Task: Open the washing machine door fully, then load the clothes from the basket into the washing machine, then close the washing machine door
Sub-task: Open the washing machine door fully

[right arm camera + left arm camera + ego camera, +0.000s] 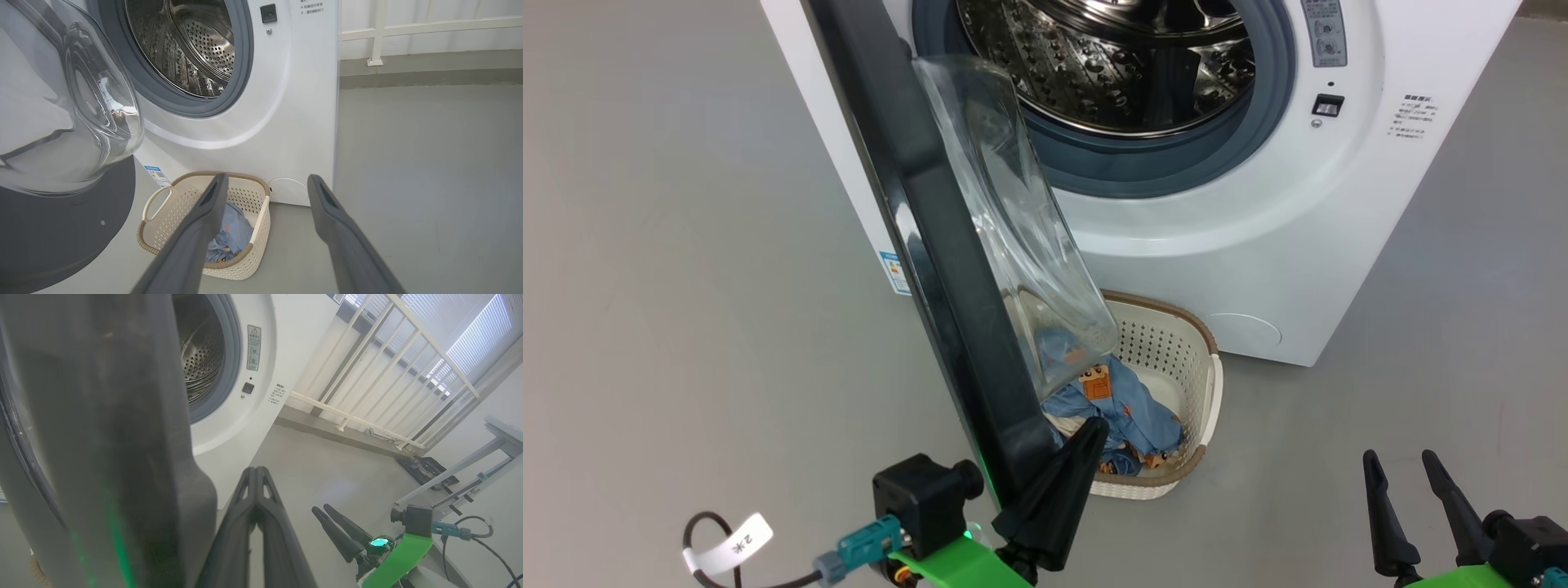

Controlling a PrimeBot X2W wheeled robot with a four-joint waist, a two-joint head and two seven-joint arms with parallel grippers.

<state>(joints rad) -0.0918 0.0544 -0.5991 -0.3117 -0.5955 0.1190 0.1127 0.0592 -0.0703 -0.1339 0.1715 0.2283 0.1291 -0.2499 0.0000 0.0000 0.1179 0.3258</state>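
The washing machine door [915,204] hangs part-open; left pincer [1097,426], pressed together, sits by its rim, likely to push; right pincer [1399,457] spread.

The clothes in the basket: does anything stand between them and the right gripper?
Nothing visible does. Ahead of the right gripper, the clothes lie uncovered in the basket. The washing machine door hangs over the basket's left side, next to the shut left gripper.
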